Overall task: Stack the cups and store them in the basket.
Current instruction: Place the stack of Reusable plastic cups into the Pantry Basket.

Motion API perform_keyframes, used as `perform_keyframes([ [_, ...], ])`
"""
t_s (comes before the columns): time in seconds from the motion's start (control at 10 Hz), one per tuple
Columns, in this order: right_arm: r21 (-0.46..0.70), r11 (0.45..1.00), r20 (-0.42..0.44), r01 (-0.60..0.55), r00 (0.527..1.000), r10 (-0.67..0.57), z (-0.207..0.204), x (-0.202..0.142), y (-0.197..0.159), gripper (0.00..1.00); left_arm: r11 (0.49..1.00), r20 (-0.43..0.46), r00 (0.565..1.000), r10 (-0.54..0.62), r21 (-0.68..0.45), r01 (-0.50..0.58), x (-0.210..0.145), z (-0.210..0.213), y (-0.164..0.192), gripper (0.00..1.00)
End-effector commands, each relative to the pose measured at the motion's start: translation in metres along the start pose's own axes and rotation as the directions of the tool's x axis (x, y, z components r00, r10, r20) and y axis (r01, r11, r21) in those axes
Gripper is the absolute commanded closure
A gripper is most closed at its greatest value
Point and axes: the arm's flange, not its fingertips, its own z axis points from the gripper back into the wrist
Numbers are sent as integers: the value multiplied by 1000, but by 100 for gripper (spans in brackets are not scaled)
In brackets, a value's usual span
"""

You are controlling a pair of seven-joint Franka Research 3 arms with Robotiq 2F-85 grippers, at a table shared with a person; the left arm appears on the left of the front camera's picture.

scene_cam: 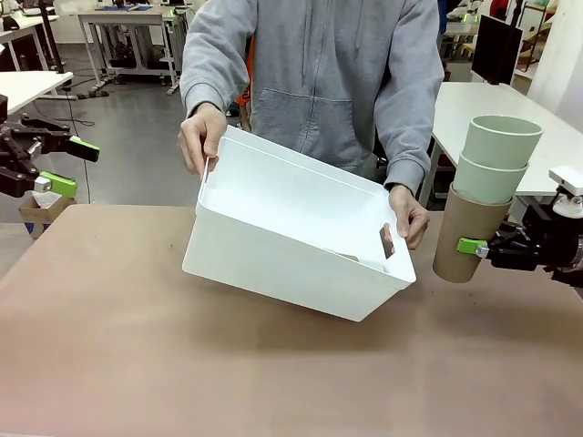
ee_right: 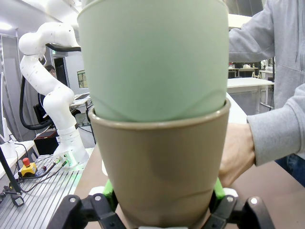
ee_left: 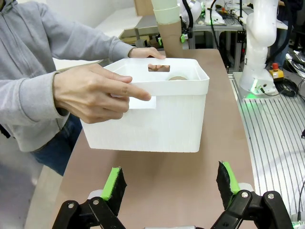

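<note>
A person in a grey hooded top stands at the far side of the brown table and holds the white basket tilted above it, its open top turned toward the robot. One hand grips the rim at the basket's far left end, and the other hand holds the end with the slot handle on the right. In the left wrist view the top of a brown cup shows inside the basket, near the wall with the slot. The right gripper is at the right edge of the front view, clamped on the lower part of a stack of cups: a brown cup on the outside with two pale green cups nested in it, their rims rising above. The stack hangs in the air, upright with a slight lean, just beside the basket's right end and apart from it. The left gripper hovers at the far left, well apart from the basket, its green-padded fingers spread wide with nothing between them.
</note>
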Motion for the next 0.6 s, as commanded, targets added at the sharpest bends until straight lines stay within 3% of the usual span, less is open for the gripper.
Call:
perform_keyframes([
  [0.0, -35, 999, -19, -5, 1000, 5, -6, 21, 3, 14, 1000, 3, 1000, -3, -6, 3, 1, 1, 0, 0],
  [0.3, -132, 991, -110, -5, 994, -10, -34, 93, 13, 14, 1000, 3, 1000, -3, -6, 3, 1, 1, 0, 0],
  [0.5, -188, 981, -224, -54, 974, 10, -73, 133, 22, 14, 1000, 3, 1000, -3, -6, 3, 1, 1, 0, 0],
])
